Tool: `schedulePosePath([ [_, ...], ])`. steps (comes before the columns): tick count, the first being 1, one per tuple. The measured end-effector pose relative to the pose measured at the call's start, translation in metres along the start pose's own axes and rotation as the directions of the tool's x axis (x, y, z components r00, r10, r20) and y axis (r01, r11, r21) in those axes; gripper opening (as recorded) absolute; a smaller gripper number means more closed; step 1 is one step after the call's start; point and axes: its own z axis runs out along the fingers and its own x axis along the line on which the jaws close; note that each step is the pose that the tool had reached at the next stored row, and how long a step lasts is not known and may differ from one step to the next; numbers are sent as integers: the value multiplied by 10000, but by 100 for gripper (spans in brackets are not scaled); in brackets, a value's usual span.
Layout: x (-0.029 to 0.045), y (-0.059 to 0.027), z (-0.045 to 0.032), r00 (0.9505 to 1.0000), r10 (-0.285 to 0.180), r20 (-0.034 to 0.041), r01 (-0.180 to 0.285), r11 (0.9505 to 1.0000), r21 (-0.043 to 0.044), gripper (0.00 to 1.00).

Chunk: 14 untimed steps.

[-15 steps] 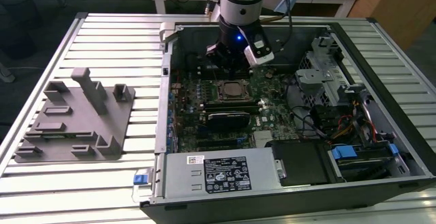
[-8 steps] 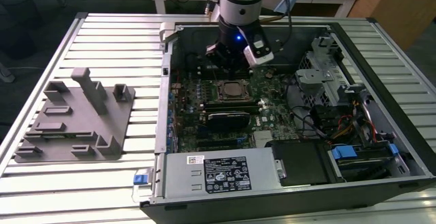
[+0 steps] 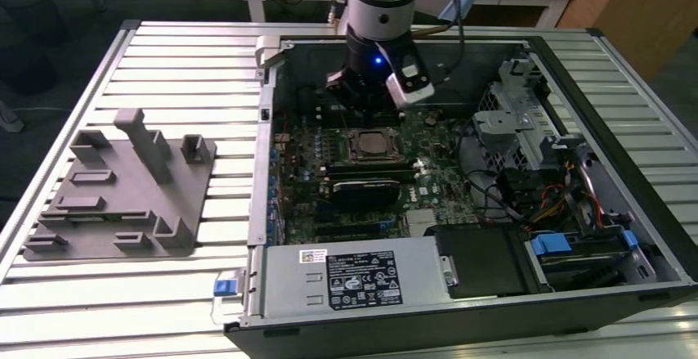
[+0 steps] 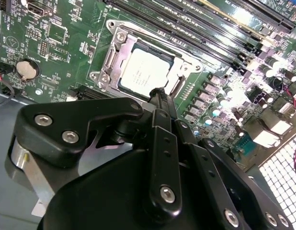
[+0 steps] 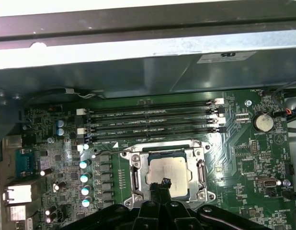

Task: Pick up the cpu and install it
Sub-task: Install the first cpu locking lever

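Exterior view: claw (image 3: 365, 114) hangs inside the open black computer case (image 3: 610, 114), low over the green motherboard (image 3: 420, 199). The small flat square cpu with silvery-grey metal top plate (image 3: 371, 141) lies directly below the claw tips, inside the square metal-framed socket (image 3: 346, 154). The large grey plastic fixture block (image 3: 120, 187) sits well apart from the claw, toward the exterior view's left.

Second wrist view: claw (image 4: 158, 93) is pinched fully together with nothing between the tips, so it holds nothing. The tips sit over the cpu (image 4: 144, 71) edge nearest the claw. Can't tell if they touch it or float just above. The cpu looks flat and square in the socket (image 4: 114, 36). Can't tell whether the frame is latched. Long black memory slots (image 4: 196, 24) run beyond the cpu from the claw.

First wrist view: same read, with the closed tips (image 5: 163, 183) over the near cpu (image 5: 168, 168) edge. A row of silver-topped capacitors (image 5: 83, 177) stands beside the socket, off to one side of the claw.

Risks, my judgement:
- Downward push lands off-centre on one edge, so the chip tilts and the socket pins bend.
- Sideways drift with the tips in contact scrapes the plate or shifts the chip off its keying.
- The wide claw links sit low, so a swing could clip the capacitors or slot latches.
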Motion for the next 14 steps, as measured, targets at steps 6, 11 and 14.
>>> schedulePosePath([
  [6, 41, -3, -1, 10000, 0, -1, 0, 10000, 0, 11],
  [11, 97, -8, -2, 10000, -1, 0, 1, 10000, 0, 11],
  [14, 129, -10, -2, 10000, 0, 0, 0, 10000, -1, 11],
])
